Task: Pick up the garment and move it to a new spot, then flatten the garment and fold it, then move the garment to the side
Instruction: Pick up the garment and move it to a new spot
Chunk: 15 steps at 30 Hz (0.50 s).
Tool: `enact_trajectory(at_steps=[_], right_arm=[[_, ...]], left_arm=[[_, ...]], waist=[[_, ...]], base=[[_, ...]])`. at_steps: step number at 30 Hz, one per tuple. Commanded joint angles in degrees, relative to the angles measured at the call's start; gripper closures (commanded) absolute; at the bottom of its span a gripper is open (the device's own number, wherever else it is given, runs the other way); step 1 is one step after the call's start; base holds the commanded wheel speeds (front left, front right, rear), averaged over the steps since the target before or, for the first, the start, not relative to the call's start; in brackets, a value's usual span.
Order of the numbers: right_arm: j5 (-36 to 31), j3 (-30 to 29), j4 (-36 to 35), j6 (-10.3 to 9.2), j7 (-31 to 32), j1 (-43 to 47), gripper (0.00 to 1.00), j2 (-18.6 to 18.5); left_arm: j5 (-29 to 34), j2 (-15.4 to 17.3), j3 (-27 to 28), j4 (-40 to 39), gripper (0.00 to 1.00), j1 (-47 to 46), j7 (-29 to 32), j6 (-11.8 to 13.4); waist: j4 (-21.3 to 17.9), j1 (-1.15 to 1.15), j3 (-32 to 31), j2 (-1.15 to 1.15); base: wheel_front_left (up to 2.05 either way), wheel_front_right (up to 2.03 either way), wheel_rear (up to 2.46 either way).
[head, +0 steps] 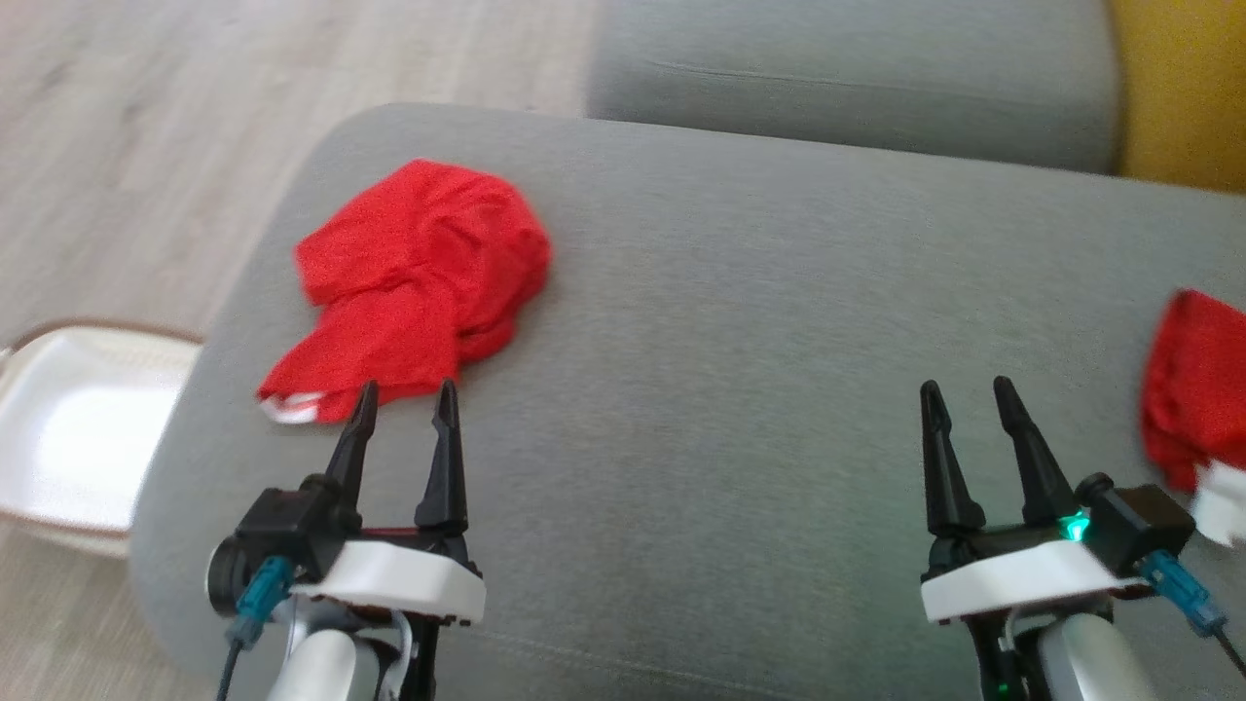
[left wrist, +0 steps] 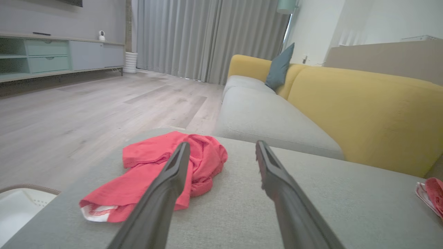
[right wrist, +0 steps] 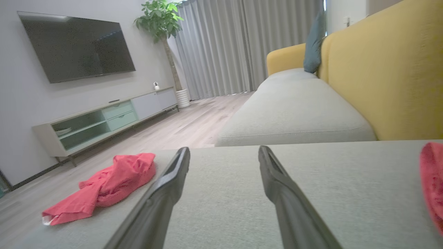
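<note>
A crumpled red garment (head: 419,282) lies near the far left corner of a grey ottoman (head: 759,321), its white-trimmed hem trailing toward the left edge. The robot's left claw (head: 406,391) sits just on the near side of the garment, its two dark fingers parted and holding nothing. Their tips line up with the cloth's near edge, though they are well above it, not touching. From the left wrist, the garment (left wrist: 145,155) spreads partly behind one finger. The right claw (head: 967,387) is poised over bare cushion toward the right edge, likewise parted and empty, well apart from the garment. A second red cloth (head: 1192,389) with white trim lies at the ottoman's right edge, just beside the right claw. A white basket (head: 58,438) stands on the wooden floor (head: 146,146) off the left edge.
</note>
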Motion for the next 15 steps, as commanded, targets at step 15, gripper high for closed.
enact_trajectory(at_steps=[15], right_arm=[[2.2, 4.8, -0.7, -0.04, -0.5, 0.1, 0.00, -0.1]], left_arm=[[1.9, 0.2, 4.8, -1.8, 0.00, -1.1, -0.3, -0.5]], waist=[[16.0, 0.00, -1.5, 0.00]], base=[[0.00, 0.00, 0.00]])
